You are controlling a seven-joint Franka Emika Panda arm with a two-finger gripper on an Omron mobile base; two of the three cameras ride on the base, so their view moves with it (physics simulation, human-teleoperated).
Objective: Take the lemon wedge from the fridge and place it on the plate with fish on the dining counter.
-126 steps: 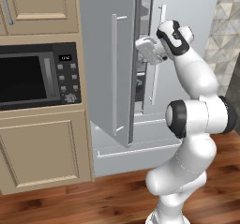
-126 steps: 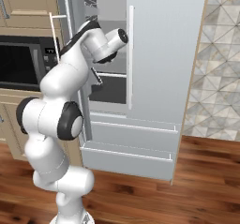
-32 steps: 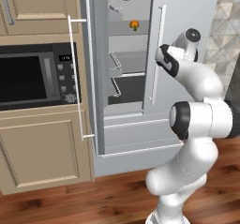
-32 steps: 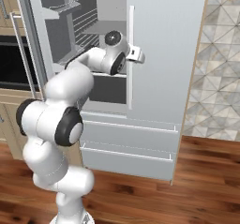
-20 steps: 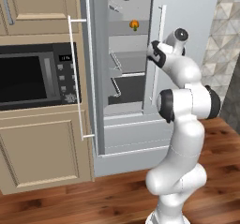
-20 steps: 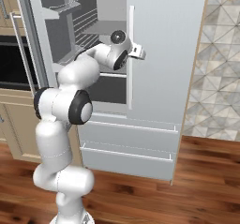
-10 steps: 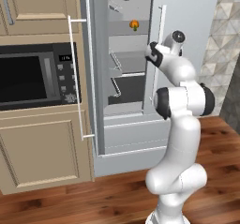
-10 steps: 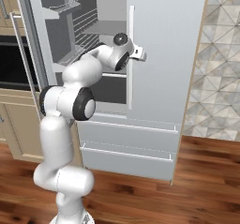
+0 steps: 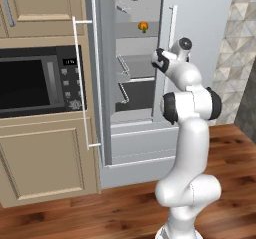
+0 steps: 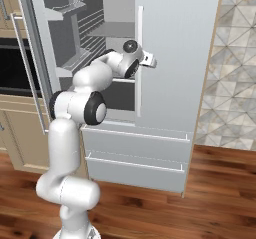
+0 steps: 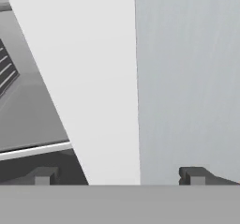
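Note:
The pale grey fridge [image 9: 200, 38] stands with its left door [image 9: 97, 83] swung wide open and its right door [image 10: 175, 53] closed. A small yellow-orange piece, apparently the lemon wedge [image 9: 143, 27], lies on an upper shelf inside. My gripper [image 9: 157, 62] hovers at mid-shelf height, right by the closed door's white bar handle [image 10: 140, 43], below and to the right of the wedge. In the hand view the gripper [image 11: 119, 176] is open with fingertips [image 11: 44, 175] far apart, and the white handle [image 11: 93, 78] runs between them. The dining counter and the plate are out of view.
A black built-in microwave [image 9: 35, 80] sits in beige cabinets [image 9: 45, 173] left of the fridge. Lower fridge drawers [image 10: 140, 153] are closed. The open door's long handle [image 9: 80, 83] juts toward me. A tiled wall [image 10: 235, 63] is at right, above the wood floor [image 10: 210, 203].
The left fridge door has gone from partly open to wide open. Since then my hand has moved from the left door's edge to the right door's handle beside the opening.

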